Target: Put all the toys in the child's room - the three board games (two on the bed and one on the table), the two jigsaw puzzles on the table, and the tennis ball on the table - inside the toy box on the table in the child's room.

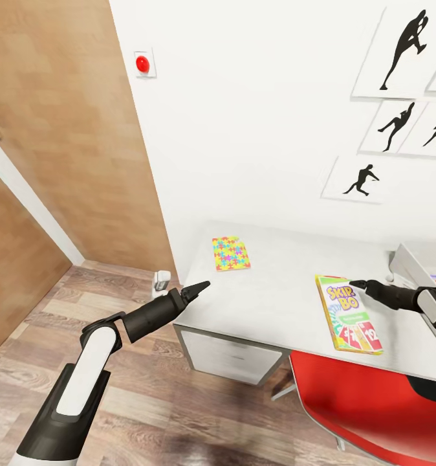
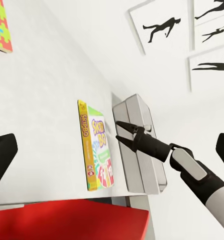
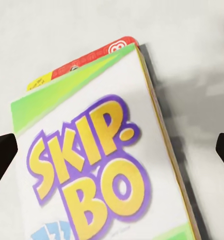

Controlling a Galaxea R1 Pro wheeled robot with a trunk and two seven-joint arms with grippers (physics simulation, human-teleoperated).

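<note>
- Two arms reach over the table (image 1: 276, 304), which has a pale grey top and white drawer fronts.
- Our right gripper (image 1: 355, 283) hovers just above the far end of the Skip-Bo board game (image 1: 347, 314). In the left wrist view its two fingers (image 2: 122, 131) stand clearly apart, so the jaws are wide and hold nothing.
- The right wrist view looks straight down on this board game (image 3: 99, 165), and the dark fingertips (image 3: 2, 155) show at both edges of the picture, one on each side of the box.
- We see the board game lying flat on the table, near the front edge, just above the red chair (image 1: 373, 408).
- Our left gripper (image 1: 202, 285) is at the left corner of the table, above its edge. In the head view the tips look close together, but in the left wrist view its dark fingertips (image 2: 2, 157) sit far apart at the two sides of the picture, so we read it as wide and empty.
- One jigsaw puzzle (image 1: 231, 254) lies flat near the back left part of the table, well apart from the board game.
- The toy box (image 1: 412, 265) stands at the right end of the table, near the board game. In the left wrist view it (image 2: 141, 150) is behind the right gripper.
- Black silhouette pictures (image 1: 402, 52) hang on the white wall above the table.
</note>
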